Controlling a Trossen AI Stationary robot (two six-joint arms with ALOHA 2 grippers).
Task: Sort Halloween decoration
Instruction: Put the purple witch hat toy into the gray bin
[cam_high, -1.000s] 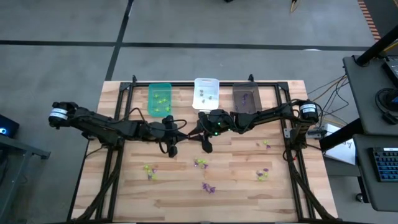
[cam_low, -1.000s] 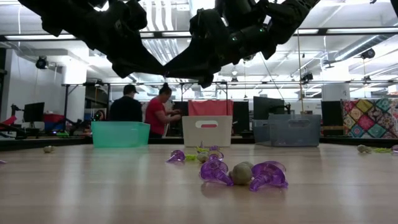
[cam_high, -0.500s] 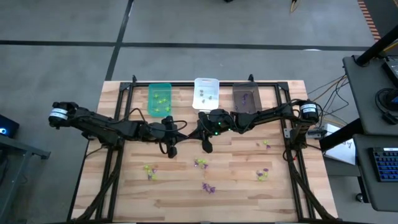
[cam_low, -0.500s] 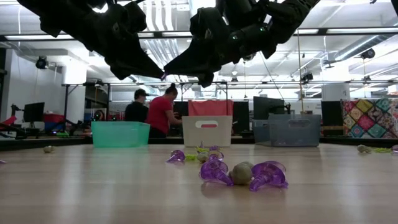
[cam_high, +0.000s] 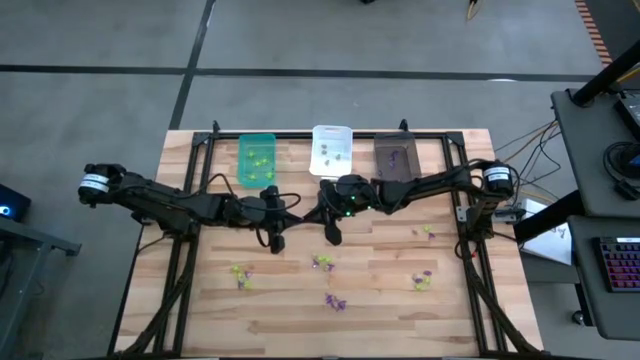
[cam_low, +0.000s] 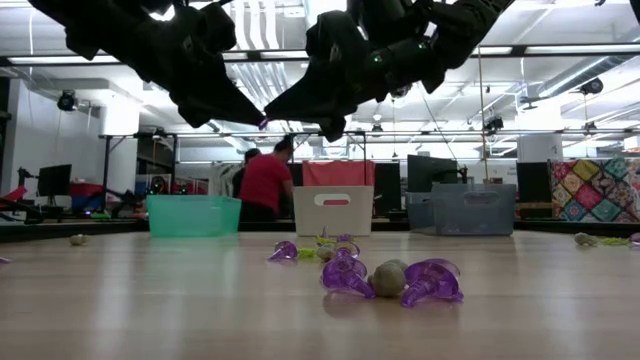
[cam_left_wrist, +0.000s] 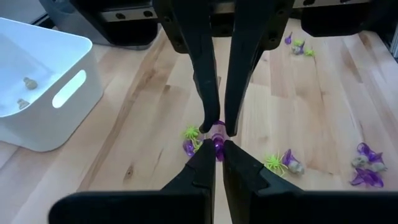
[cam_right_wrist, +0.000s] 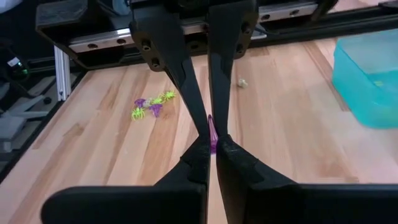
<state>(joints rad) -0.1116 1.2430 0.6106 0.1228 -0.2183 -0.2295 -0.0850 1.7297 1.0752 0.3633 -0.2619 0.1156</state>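
workshop room noted behind a pale wooden surface (cam_high: 200, 290); green bin (cam_high: 256, 160), white bin (cam_high: 331, 148) and grey bin (cam_high: 396, 155) ranged along its far edge. purple, yellow-green and greyish trinkets (cam_high: 322, 263) lie scattered on the near side of the white bin, a few already inside the bins. judged light, stiff, spiky and prone to slip; best pinched across the body, between the spikes. one purple trinket (cam_right_wrist: 212, 135) is seen clamped between left pincer (cam_high: 279, 240) and right pincer (cam_high: 333, 237), tip to tip, raised just near of the white bin. both pincers closed. against the earlier frame, the right pincer is found closed; only the people behind have shifted.
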